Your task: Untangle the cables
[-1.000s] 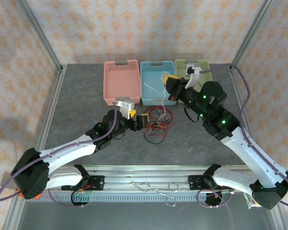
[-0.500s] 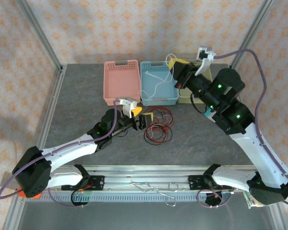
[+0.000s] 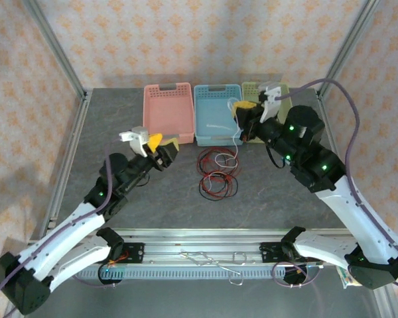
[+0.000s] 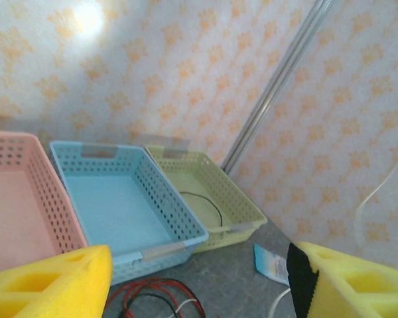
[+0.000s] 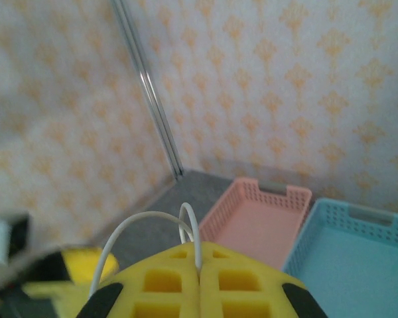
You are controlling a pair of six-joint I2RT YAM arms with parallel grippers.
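Three baskets stand in a row on the bench (image 3: 113, 132) at upper centre: left basket (image 3: 167, 87), middle basket (image 3: 217, 89), right basket (image 3: 251, 87). The cables (image 3: 217, 173) lie below them, mid-frame. The left end effector (image 3: 164, 147) sits left of the cables. The right end effector (image 3: 241, 111) hovers at the middle basket's right rim, and a cable (image 5: 152, 214) hangs from it.

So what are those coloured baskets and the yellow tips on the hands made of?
The pink basket, blue basket and green basket look like moulded plastic, slightly glossy, with perforated walls and uniform colour. The yellow fingertips look like soft matte foam, blocky with cut-out holes, though I can't be sure.
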